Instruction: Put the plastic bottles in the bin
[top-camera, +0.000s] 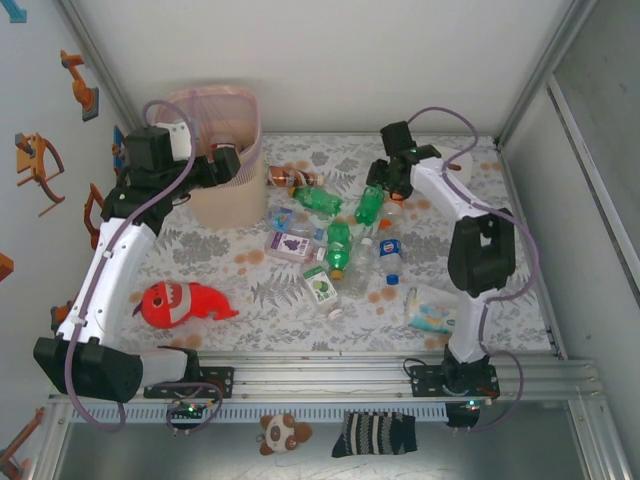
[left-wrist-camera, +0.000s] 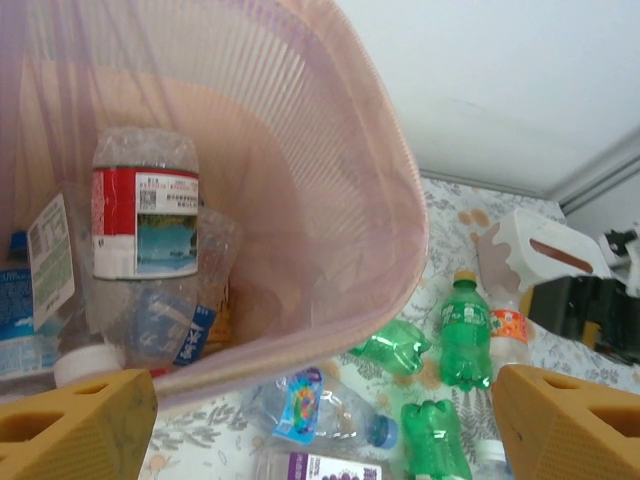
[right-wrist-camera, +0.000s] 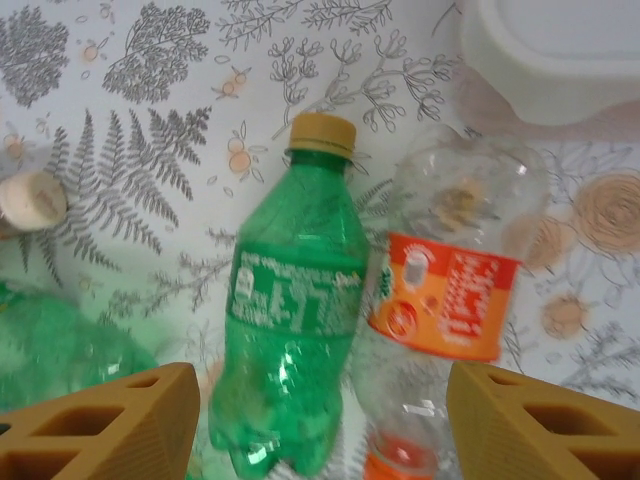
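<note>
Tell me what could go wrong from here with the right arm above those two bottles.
The open right fingers straddle both the green bottle and the orange-label bottle, which lie side by side; closing might catch both or squirt one away. The left fingers hover open at the bin rim, so a careless swing might tip it.

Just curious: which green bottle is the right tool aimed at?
The tan-capped green bottle, framed by the open right tool, beside the orange-labelled clear bottle.
</note>
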